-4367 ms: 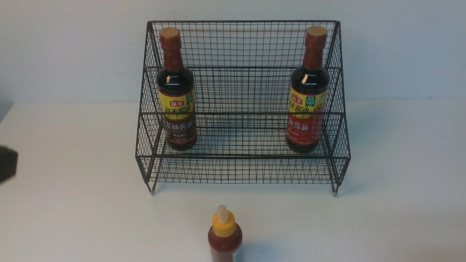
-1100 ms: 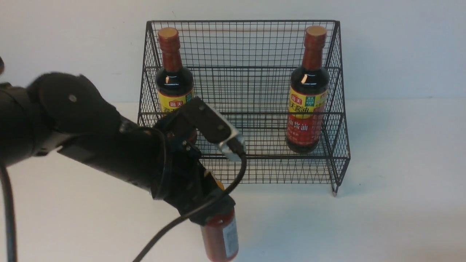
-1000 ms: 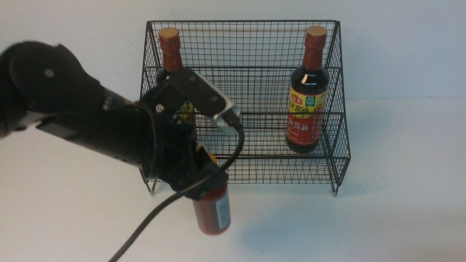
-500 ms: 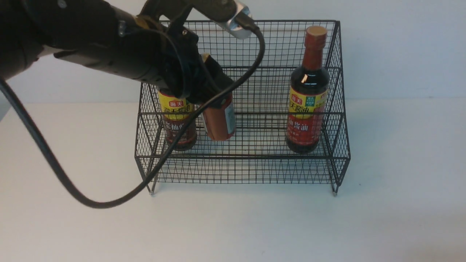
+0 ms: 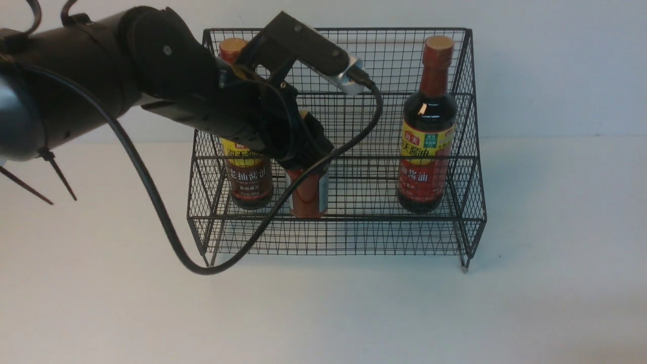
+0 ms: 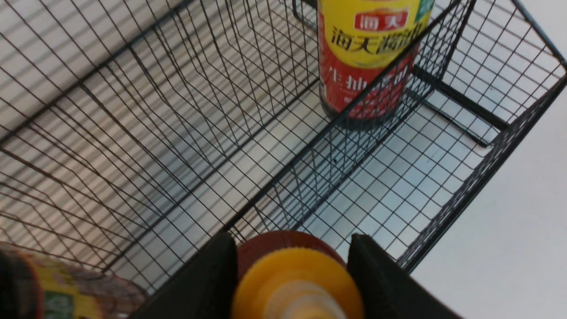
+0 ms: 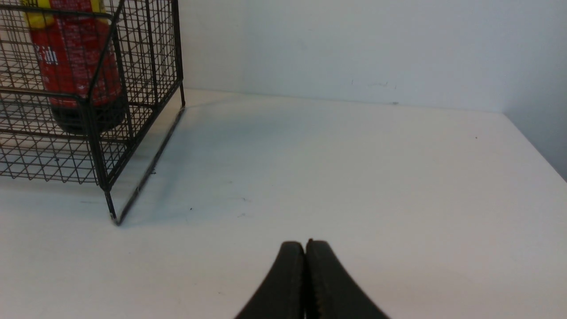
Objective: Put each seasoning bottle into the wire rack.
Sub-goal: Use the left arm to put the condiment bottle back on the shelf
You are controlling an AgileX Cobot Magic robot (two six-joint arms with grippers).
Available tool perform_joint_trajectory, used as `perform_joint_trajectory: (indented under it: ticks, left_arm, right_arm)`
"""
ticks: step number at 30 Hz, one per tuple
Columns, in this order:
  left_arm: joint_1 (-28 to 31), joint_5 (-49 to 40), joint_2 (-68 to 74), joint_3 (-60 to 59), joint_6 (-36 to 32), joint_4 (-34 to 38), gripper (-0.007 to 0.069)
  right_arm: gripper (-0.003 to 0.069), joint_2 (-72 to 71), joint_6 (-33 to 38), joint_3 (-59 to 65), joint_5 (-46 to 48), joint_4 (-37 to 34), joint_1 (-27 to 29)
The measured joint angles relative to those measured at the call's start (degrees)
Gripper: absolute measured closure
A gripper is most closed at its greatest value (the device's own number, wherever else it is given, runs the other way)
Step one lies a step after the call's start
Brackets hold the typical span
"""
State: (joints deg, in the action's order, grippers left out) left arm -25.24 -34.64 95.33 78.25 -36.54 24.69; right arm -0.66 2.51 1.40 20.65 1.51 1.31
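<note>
red sauce bottle (image 5: 307, 194) top hidden by left end effector (image 5: 302, 150), left soy-sauce bottle (image 5: 246, 174) partly covered

Black mesh, dark glass, red and yellow

The wire rack (image 5: 336, 151) was black grid; both soy-sauce bottles (image 5: 427, 126) dark with yellow-red labels and tan caps; the red sauce bottle (image 5: 307, 194) had a yellow cap (image 6: 297, 283).

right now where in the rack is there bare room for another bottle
Free: the lower shelf between the red sauce bottle and the right soy bottle. Crowded: the left end, where the left gripper holds the red bottle close beside the left soy bottle.
</note>
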Motion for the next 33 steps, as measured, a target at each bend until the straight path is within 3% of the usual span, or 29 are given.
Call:
perform_joint_trajectory:
  ticks: [6,17,33]
  left_arm:
    - [0.0,-0.1,4.1,0.0,0.0,2.1,0.0338]
    - [0.0,3.4,8.2,0.2,0.0,12.7,0.0338]
    - [0.0,5.1,8.3,0.2,-0.5,13.5,0.0333]
  right_arm:
    - [0.0673,0.0,0.0,0.0,0.0,0.0,0.0]
    - [0.0673,0.0,0.6,0.0,0.0,0.0,0.0]
    - [0.0673,0.0,0.6,0.0,0.0,0.0,0.0]
